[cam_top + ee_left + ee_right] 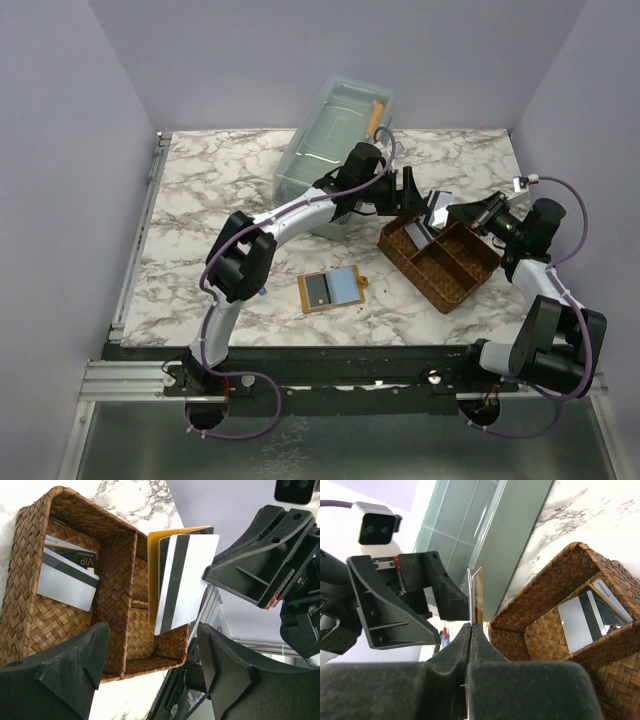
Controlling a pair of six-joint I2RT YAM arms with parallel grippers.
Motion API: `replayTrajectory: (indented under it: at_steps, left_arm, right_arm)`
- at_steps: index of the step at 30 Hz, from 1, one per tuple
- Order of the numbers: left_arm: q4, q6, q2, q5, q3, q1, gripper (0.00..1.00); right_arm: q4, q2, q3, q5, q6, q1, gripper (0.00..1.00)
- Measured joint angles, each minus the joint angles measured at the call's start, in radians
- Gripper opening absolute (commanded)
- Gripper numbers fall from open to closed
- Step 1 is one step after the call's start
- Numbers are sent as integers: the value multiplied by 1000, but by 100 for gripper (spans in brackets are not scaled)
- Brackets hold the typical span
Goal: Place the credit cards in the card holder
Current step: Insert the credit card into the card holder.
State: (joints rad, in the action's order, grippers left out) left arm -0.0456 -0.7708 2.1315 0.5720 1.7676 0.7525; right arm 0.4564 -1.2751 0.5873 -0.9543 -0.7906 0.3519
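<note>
R pincer [471, 626] is pressed together on a small stack of credit cards [186, 577], pinching it by one edge. The stack stands upright in the air, approx. over the far end of the woven tray [445, 268] per the top cam. In the left wrist cam the front card is pale w/ dark stripes and a yellow one shows behind it. A dark edge sits btwn them, but can't tell the exact count. The right wrist cam sees the stack edge-on, sticking out past the fingertips.

L pincer [152, 630] is spread wide w/ nothing in it. It faces the held stack from the opposite side, close but not touching.

Other cards [67, 577] lie in one end compartment of the tray, leaning on its wall: a grey striped one on top, a dark "VIP" one under it.

Card holder [333, 290] lies open and flat on the marble surface [200, 200], grey and light-blue panels up, snap tab on the tray side. It's near the tray but not touching, and well apart from both pincers.

A clear bin [335, 135] sits at the back, behind the L arm.
</note>
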Motion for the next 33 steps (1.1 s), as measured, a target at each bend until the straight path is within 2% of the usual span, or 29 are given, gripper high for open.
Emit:
replayTrajectory:
  at_steps: [5,20,25,28,33]
  left_arm:
    - [31,-60,32,34,4,-4,67]
    - [153,-180,46,113,-5,-4,61]
    - [244,-214,17,123,-105,-10,76]
    - [275,-199,-33,130,-183,-18,78]
    - [300,-174,-94,131,-282,-34,62]
  right_arm:
    - [20,-3,0,-7,-11,3,0]
    - [45,-36,0,-27,-37,4,0]
    - [52,-38,0,-28,-64,17,0]
    - [61,-43,0,-29,-92,23,0]
    - [83,-50,0,-33,-133,23,0]
